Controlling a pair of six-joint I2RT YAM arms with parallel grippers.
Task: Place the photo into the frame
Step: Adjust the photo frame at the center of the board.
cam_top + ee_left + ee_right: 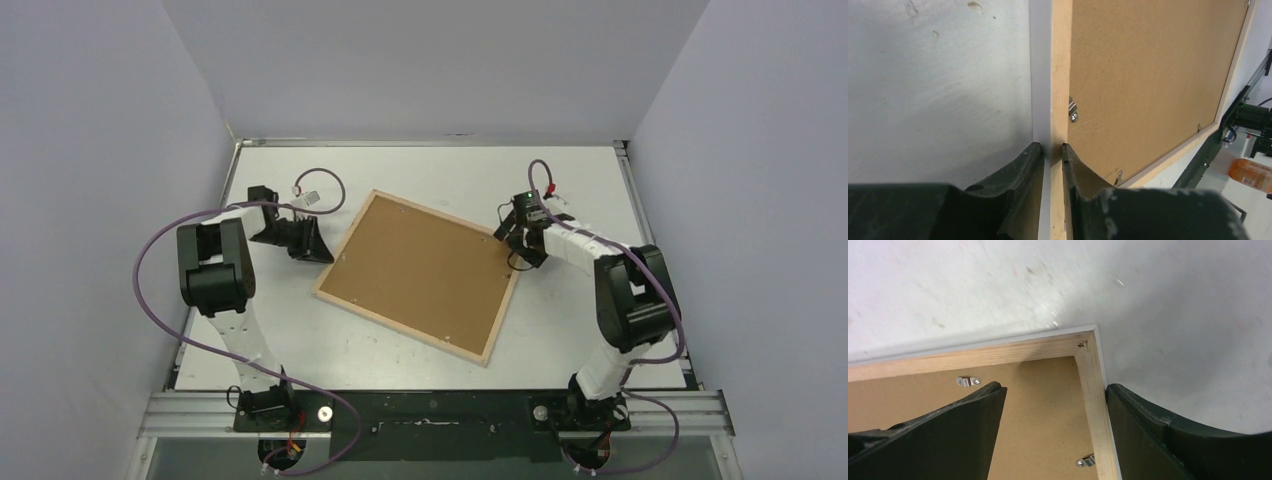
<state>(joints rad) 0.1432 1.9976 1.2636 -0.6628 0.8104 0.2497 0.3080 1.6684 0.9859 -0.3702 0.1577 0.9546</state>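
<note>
left jaws clamp the pale wooden frame point(1060, 75); right jaws apart astride its corner; brown fibreboard point(420, 275) fills it.

We saw a frame point(998, 354) of pale yellow wood with thin darker lines. The board point(418, 272) inside it was plain brown with tiny specks. The table point(938, 100) was white with little grey marks. The clips point(968, 381) were shiny silver. The left gripper point(1051, 147) and the right gripper point(1054, 390) were black.
</note>
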